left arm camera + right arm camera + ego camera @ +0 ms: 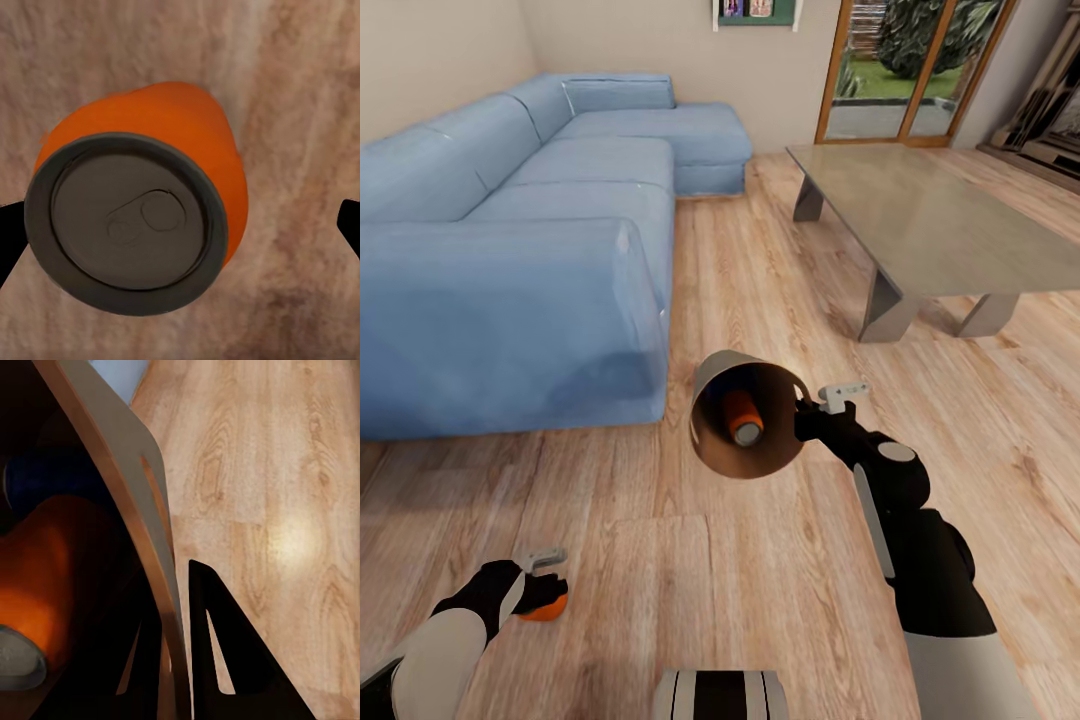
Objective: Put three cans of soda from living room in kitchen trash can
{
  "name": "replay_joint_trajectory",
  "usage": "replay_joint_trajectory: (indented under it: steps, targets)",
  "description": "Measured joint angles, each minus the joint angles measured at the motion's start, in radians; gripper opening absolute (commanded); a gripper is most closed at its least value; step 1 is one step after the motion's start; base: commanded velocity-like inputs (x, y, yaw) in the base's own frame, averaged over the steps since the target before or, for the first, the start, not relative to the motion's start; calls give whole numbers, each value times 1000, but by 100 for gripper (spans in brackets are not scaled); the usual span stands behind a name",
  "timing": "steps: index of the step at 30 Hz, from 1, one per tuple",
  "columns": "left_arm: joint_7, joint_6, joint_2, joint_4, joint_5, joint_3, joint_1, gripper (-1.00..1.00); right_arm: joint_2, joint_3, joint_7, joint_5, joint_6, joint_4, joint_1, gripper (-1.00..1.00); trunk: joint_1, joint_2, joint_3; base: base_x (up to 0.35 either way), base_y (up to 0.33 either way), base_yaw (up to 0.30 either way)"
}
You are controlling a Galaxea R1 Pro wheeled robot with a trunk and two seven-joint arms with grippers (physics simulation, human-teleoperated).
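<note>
Room: living room with a light wood plank floor, its grain and knots plain to see.
Sofa: a long blue corner sofa with soft rounded cushions, along the left side in the head view.
Low table: a glass-topped table on slanted grey legs, to the right, well apart from the sofa.
Door: a wood-framed glass door at the back, with greenery behind it.
Trash can: a round tapered bin, pale grey outside and brown wood-toned inside, held tipped on its side above the floor with its open mouth toward the camera.
Right gripper: the right gripper is clamped on the bin's rim; in the right wrist view one dark finger lies outside the thin wall and the other inside.
Can in the bin: an orange soda can with a grey metal end lies inside the bin; the right wrist view also shows a dark blue shape behind it, too dim to name.
Can on the floor: a second orange can stands on the floor at lower left, a smooth cylinder with a dull grey lid and pull tab.
Left gripper: the left gripper is right over that can, fingers spread wide to either side of it and not touching it.
</note>
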Motion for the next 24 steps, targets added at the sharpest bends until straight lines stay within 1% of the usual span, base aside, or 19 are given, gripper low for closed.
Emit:
replay_joint_trajectory:
  steps: [3,12,13,18,24]
  targets:
    - [0,0,0,0,0,0,0,100,0,1,0,7,0,1,-2,-100,1,-1,-12,0,0,0]
    - [0,-2,0,-1,0,0,0,100,0,5,0,7,0,0,-4,-100,1,-1,-12,0,0,0]
    - [0,-3,0,-1,0,0,0,-100,0,5,0,6,1,0,-4,-100,1,-1,-12,0,0,0]
    - [2,-22,0,-1,1,0,0,-100,0,6,0,6,1,0,-3,-100,1,-1,-12,0,0,0]
    - [2,-27,0,0,1,0,0,-100,0,7,0,7,0,0,-3,-100,1,-1,-12,0,0,0]
